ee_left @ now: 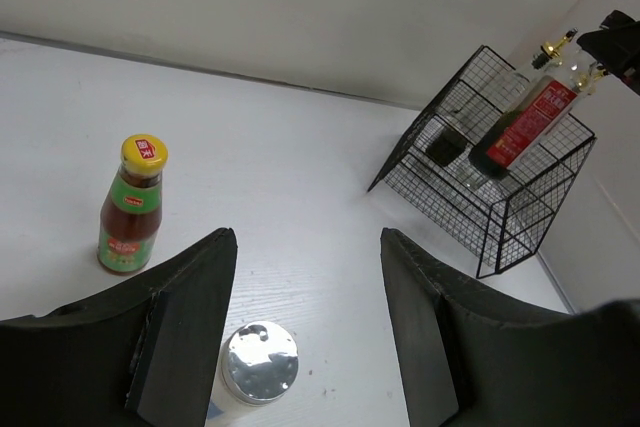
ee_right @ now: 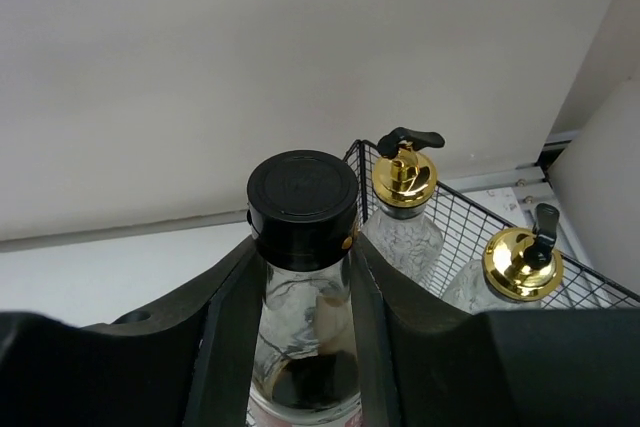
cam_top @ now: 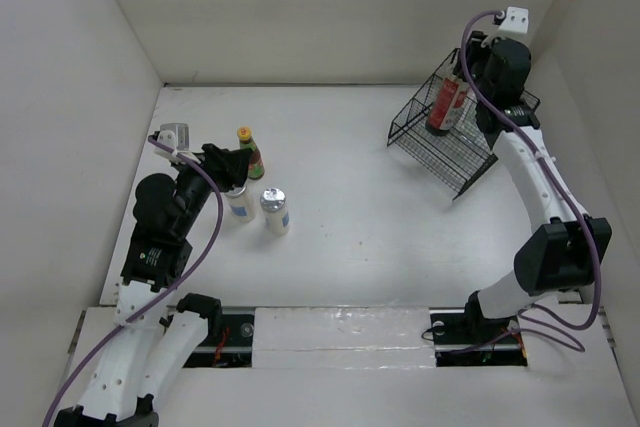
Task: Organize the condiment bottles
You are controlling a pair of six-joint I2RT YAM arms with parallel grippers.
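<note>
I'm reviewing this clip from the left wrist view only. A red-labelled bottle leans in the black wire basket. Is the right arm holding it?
Observer: Yes. The right wrist view shows the right tool closed on the neck of the black-capped, red-labelled glass bottle, just under the cap.
Operator: I can't count the gold pourers from here.
Observer: There are two. One clear glass bottle with a gold pourer and a second one stand inside the black wire basket, behind the held bottle.
Operator: I see only one silver lid near me.
Observer: The top view shows two short white bottles with silver lids, side by side.
</note>
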